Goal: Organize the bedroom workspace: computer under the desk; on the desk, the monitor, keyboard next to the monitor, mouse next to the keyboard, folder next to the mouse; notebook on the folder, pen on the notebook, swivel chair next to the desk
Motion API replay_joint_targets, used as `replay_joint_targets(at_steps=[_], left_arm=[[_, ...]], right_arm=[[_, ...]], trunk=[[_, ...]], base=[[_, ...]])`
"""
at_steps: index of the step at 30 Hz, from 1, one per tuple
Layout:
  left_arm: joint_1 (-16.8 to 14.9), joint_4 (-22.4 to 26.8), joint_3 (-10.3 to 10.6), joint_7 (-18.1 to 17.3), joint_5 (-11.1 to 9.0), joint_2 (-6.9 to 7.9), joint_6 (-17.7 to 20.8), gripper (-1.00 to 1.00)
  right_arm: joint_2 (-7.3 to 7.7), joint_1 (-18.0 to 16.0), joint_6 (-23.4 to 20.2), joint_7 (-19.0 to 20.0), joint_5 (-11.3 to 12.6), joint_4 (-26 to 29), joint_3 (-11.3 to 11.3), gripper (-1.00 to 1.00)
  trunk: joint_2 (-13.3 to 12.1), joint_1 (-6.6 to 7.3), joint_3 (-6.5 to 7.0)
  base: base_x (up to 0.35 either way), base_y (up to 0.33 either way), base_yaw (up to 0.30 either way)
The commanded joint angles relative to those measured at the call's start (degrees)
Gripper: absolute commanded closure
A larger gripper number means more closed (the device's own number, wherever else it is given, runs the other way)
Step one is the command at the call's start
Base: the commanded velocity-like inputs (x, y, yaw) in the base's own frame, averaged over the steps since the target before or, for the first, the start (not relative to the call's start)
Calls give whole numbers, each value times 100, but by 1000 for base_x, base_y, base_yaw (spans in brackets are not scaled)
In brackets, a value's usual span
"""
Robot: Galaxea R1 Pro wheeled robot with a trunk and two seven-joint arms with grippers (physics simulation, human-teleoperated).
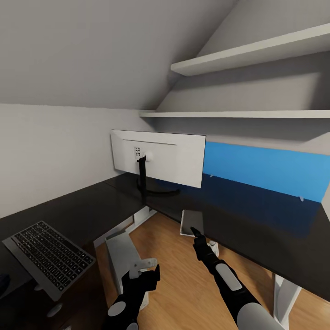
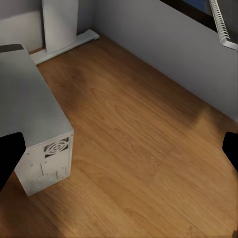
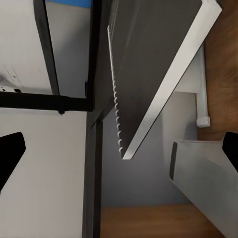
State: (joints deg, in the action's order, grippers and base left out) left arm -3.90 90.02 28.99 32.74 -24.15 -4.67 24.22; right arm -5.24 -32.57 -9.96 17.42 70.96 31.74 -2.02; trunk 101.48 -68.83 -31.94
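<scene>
My right gripper (image 1: 197, 232) is wide open by the grey notebook (image 1: 191, 221) at the black desk (image 1: 256, 220) edge near the monitor (image 1: 158, 157), while my left gripper (image 1: 146, 273) hangs wide open above the computer (image 2: 34, 134), keyboard (image 1: 48, 253) at far left.

I am in a home attic room set up as a study; a sloped grey ceiling (image 1: 91, 50) runs down to a low wall; two white shelves (image 1: 256, 50) are fixed under the slope; a glossy black L-shaped desk (image 1: 256, 215) carries a monitor (image 1: 158, 158) and a keyboard (image 1: 48, 256); a computer tower (image 2: 34, 124) stands on a warm wood floor (image 2: 144, 144).
</scene>
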Motion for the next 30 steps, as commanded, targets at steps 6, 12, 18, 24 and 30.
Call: replay_joint_targets(at_steps=[6, 12, 18, 24, 30], left_arm=[[-5, 7, 10, 48, -46, 1, 13, -100], [-5, 7, 10, 48, -47, 1, 13, -100], [-5, 7, 10, 48, -46, 1, 13, -100], [-5, 7, 10, 48, -46, 1, 13, -100], [-5, 7, 10, 48, -46, 1, 13, -100]], right_arm=[[-3, -3, -38, 8, 50, -1, -128, -100], [-3, -3, -33, 7, 50, -1, -160, -100], [-3, -3, -33, 7, 50, -1, -240, -100], [-3, -3, -32, 7, 50, -1, -282, -100], [-3, -3, -32, 7, 50, -1, -289, -100]], trunk=[[3, 1, -6], [3, 1, -6], [3, 1, -6], [3, 1, -6], [3, 1, -6]], base=[[1, 0, 0], [0, 0, 0], [0, 0, 0], [0, 0, 0], [78, 58, 0]])
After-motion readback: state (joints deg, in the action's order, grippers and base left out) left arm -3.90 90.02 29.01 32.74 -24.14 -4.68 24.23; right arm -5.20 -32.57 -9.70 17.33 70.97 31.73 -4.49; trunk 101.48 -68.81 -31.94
